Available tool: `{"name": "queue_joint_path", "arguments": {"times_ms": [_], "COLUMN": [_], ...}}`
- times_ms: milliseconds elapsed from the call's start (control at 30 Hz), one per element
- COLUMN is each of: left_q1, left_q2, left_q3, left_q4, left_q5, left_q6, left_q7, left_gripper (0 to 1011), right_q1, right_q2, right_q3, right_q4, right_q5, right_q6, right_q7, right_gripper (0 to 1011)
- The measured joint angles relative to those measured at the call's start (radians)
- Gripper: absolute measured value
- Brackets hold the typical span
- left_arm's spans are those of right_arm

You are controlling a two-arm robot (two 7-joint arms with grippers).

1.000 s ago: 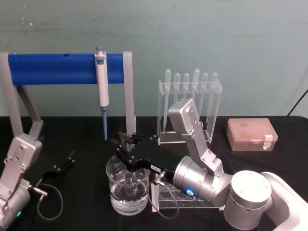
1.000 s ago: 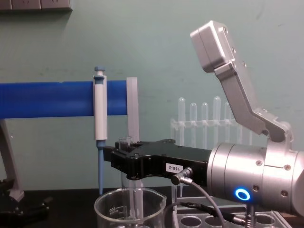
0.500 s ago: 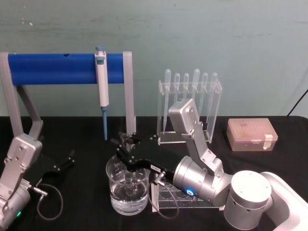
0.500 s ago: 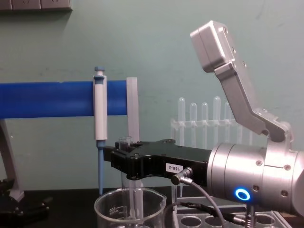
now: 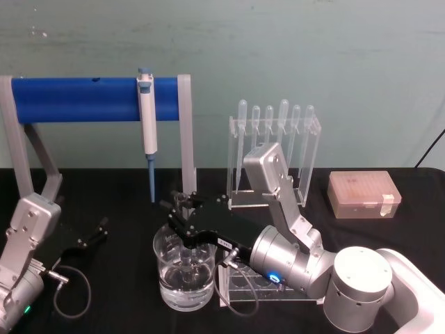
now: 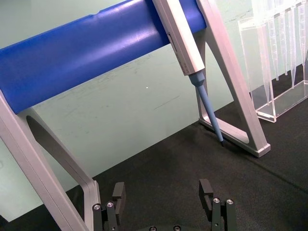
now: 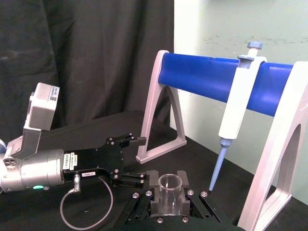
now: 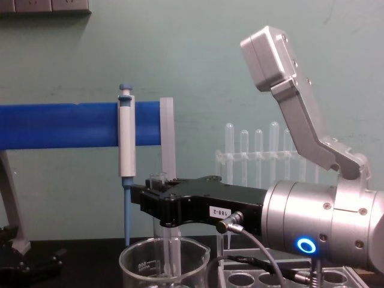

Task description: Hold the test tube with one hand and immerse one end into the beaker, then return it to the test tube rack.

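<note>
Here, the test tube (image 8: 158, 179) is held upright by the right gripper (image 8: 157, 201), its fingers closed on the glass just below the open rim. The tube's lower part is placed inside the beaker (image 8: 129, 258), in which clear liquid is pooled; whether the rounded end meets that liquid cannot be told. The test tube rack (image 5: 259, 284) is set just beside the beaker, on the robot's right, beneath the right wrist. The left gripper (image 6: 162, 192) is kept low over the black table (image 5: 125, 188) at the left, well apart from the beaker, its fingers spread wide with nothing between them.
</note>
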Motion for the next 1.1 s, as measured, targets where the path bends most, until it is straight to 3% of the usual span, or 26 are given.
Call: {"name": "queue_joint_path", "arguments": {"times_ms": [1100], "left_q1": [0.000], "left_q2": [0.000], "left_q3": [0.000], "left_q4": [0.000], "left_q5": [0.000], "left_q6": [0.000], "left_q7": [0.000], "left_gripper": [1000], "right_q1": [0.000], "right_q2": [0.000], "right_q3": [0.000], "right_q4": [0.000], "right_q5": [0.000], "right_q6": [0.000], "right_q7": [0.000], "right_gripper": [224]}}
